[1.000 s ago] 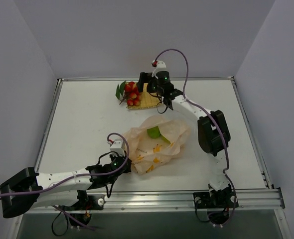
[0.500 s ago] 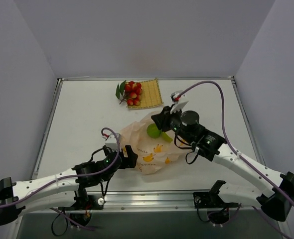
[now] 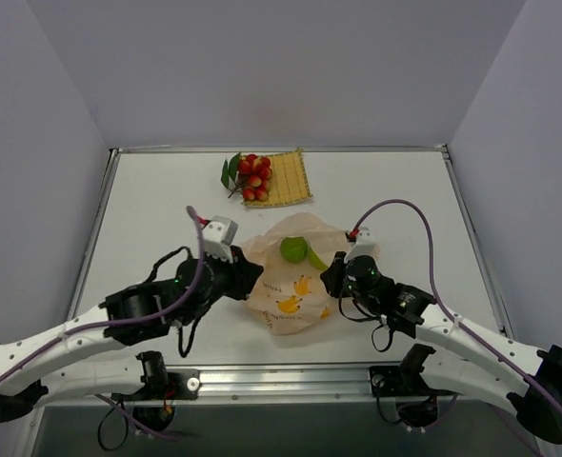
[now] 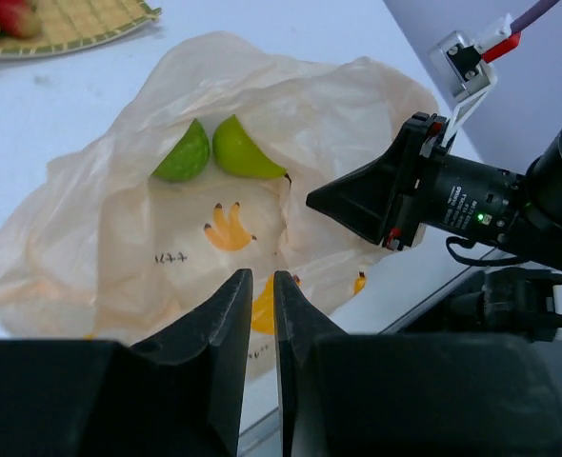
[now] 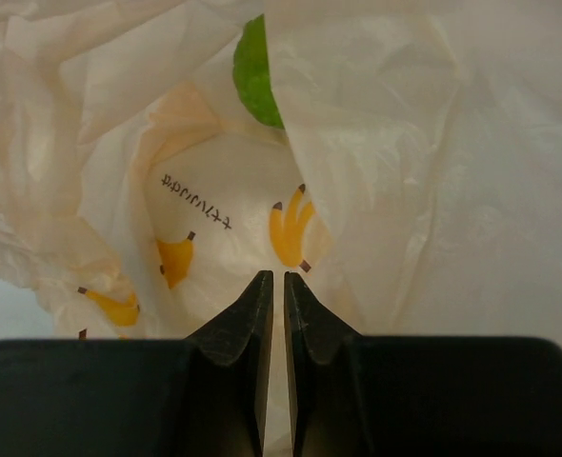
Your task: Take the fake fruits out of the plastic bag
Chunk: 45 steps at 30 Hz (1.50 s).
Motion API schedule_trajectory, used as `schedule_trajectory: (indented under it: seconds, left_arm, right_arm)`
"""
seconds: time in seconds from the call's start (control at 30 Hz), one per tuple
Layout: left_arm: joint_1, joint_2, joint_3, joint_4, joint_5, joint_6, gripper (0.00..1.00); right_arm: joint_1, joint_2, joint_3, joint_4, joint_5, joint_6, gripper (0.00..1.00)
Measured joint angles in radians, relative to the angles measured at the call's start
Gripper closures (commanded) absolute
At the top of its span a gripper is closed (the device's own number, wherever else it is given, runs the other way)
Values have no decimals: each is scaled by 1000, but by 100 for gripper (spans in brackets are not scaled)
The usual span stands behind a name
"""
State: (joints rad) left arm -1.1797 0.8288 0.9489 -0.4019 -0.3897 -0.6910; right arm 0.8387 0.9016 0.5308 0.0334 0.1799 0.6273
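Note:
The plastic bag (image 3: pixel 291 295), pale peach with banana prints, lies crumpled mid-table between both arms. Inside its open top show a round lime-green fruit (image 3: pixel 291 249) and a yellow-green pear (image 3: pixel 315 258), also seen as green fruit (image 4: pixel 184 155) and pear (image 4: pixel 244 152) in the left wrist view. The red berries (image 3: pixel 253 177) rest on the yellow mat (image 3: pixel 287 181) at the back. My left gripper (image 4: pixel 262 277) is shut to a slit at the bag's left edge. My right gripper (image 5: pixel 273 276) is shut to a slit against the bag's right side (image 5: pixel 386 171). No film shows pinched in either.
The right arm's black gripper body (image 4: pixel 405 195) and its wrist camera sit close across the bag from my left fingers. The table's near edge rail (image 3: pixel 291 376) runs by the arm bases. Grey walls enclose the table on three sides.
The right arm left the mat, came to the bag's mouth, then swung to its right side and shut. The left gripper opened, moved up along the bag's left edge and closed again.

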Motion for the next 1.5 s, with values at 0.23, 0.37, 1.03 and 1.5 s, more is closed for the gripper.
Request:
schedule_trajectory:
  seconds: [0.23, 0.37, 1.03, 1.5]
  left_arm:
    - [102, 462, 39, 197, 105, 183, 89]
    - [272, 593, -26, 279, 167, 245, 89]
    - [600, 1055, 85, 656, 557, 192, 90]
    - [483, 764, -249, 702, 546, 135, 91]
  right_arm:
    - [-3, 21, -60, 16, 45, 36, 94]
    - [-23, 63, -93, 29, 46, 48, 94]
    - [-148, 444, -152, 397, -140, 129, 89]
    - [-33, 132, 113, -27, -170, -59, 37]
